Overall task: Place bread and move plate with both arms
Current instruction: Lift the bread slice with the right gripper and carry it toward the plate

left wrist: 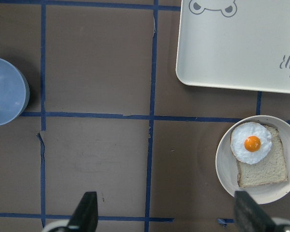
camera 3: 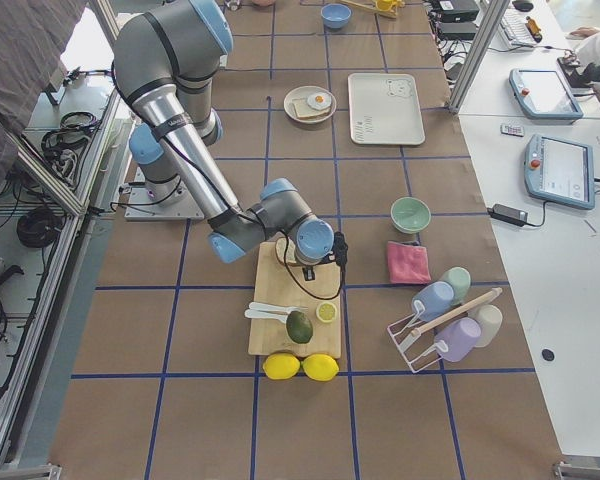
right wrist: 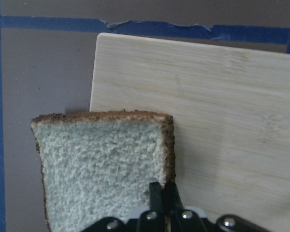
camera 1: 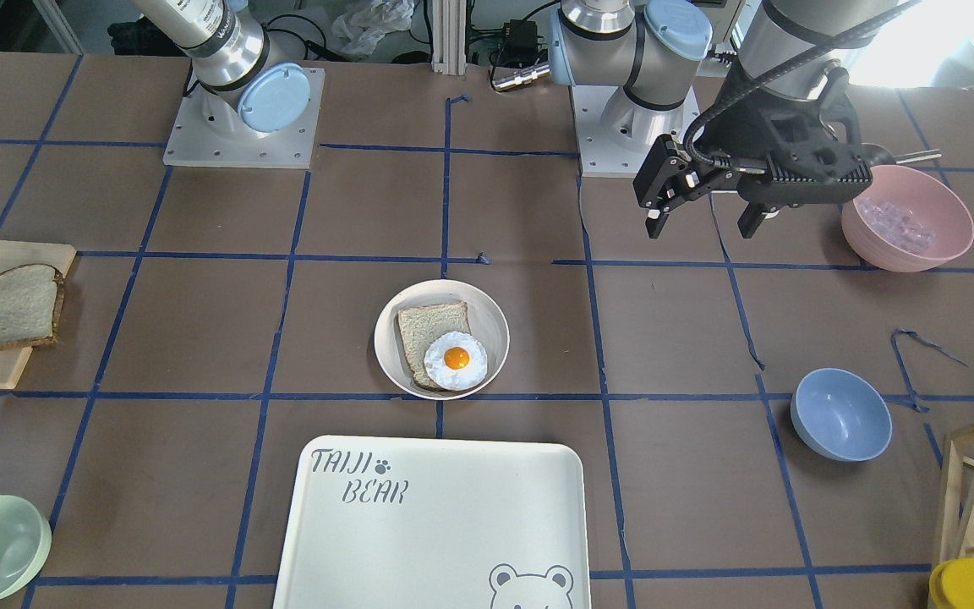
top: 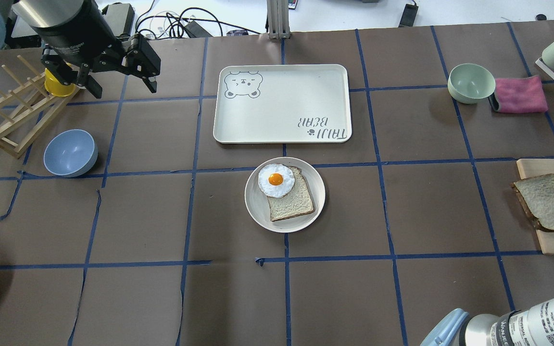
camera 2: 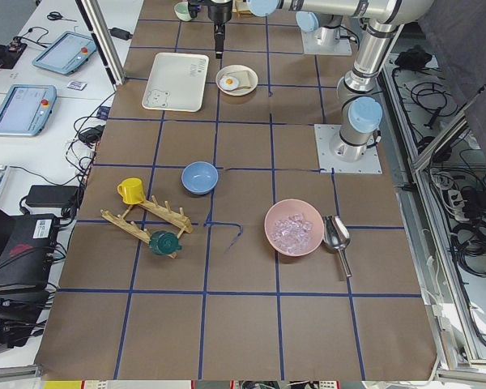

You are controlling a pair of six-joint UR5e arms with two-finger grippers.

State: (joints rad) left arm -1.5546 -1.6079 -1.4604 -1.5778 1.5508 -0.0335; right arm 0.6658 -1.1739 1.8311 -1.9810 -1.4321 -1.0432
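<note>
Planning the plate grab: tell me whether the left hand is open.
Open: the left hand has its fingers wide apart, holding nothing.

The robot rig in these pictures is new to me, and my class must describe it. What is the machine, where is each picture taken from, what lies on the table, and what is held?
It is a robot with two jointed arms, each ending in a two-finger gripper. One camera looks down from behind the robot, one faces it across the table, two watch from the table's ends, one sits on each wrist. Mid-table stands the plate with a small slice and a fried egg, beside the tray. The right gripper pinches the crust of the bread, which lies on a wooden board. The left gripper hangs open above the table, holding nothing.
</note>
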